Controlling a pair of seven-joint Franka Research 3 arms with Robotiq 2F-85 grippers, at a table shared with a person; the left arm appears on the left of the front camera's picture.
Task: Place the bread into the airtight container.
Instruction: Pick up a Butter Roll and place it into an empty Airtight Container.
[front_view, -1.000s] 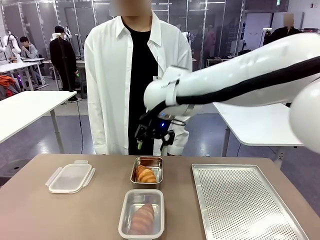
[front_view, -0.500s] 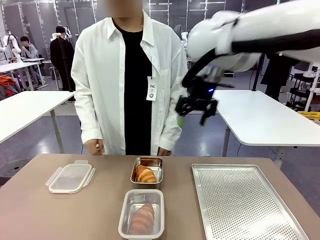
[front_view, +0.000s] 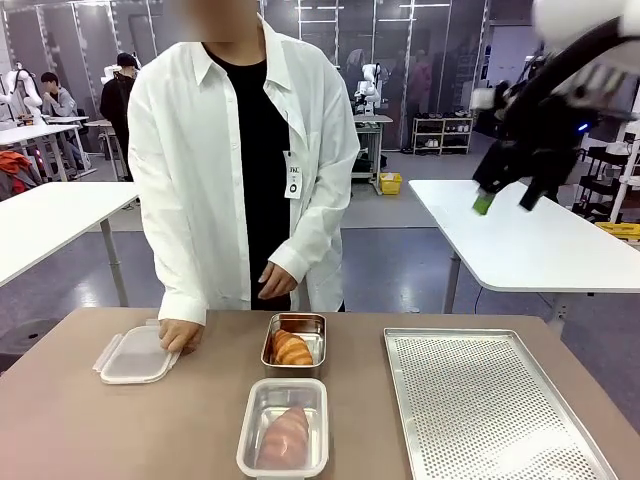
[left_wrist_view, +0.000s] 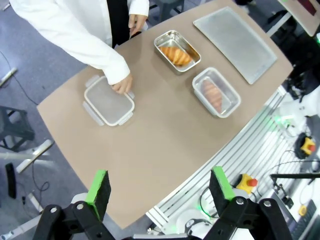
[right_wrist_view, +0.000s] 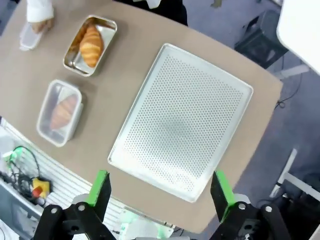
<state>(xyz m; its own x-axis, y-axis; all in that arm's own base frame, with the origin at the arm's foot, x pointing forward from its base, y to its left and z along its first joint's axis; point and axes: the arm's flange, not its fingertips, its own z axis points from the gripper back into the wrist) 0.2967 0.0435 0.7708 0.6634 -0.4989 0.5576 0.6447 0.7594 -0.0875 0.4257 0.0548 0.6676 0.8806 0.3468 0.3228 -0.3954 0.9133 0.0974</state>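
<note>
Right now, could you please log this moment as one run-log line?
right hand: open, raised | left hand: open, high above table | bread: in open container | person's hand: on loose lid

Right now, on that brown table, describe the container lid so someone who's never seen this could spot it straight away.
Start at the big perforated metal tray on the brown table, then cross past the two containers holding bread to the opposite end. There the lid lies flat under the person's hand. It is translucent plastic with side clips, and holds nothing.
</note>
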